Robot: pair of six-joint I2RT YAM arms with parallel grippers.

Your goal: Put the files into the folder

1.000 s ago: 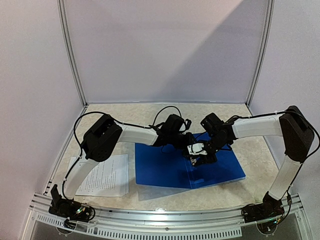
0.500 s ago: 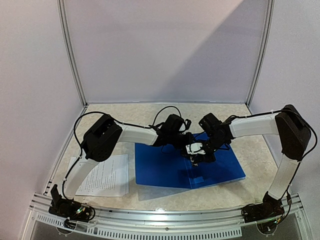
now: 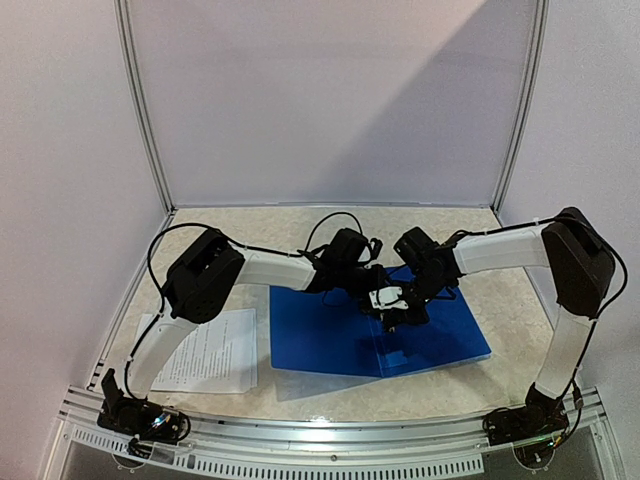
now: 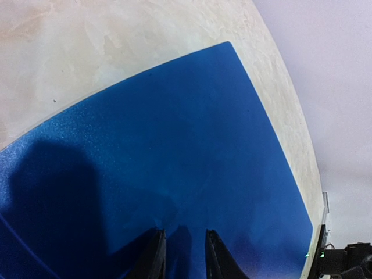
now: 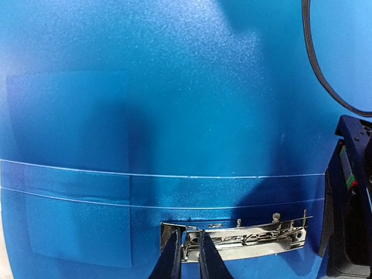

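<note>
Beige tabletop [image 3: 480, 235], folder [image 3: 320, 335], files [image 3: 215, 350] illegible, left gripper [image 4: 184, 237] narrow, right gripper [image 5: 188, 238] pinching clip [image 5: 250, 238]

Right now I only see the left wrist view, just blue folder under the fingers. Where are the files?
Observer: The files lie on the table, left of the folder, none inside.
Operator: Is the folder open?
Observer: Yes, its metal clip shows in the right wrist view.
Operator: And the right gripper?
Observer: The right gripper sits at the clip's left end, fingers nearly together; a grip I can't confirm.
</note>
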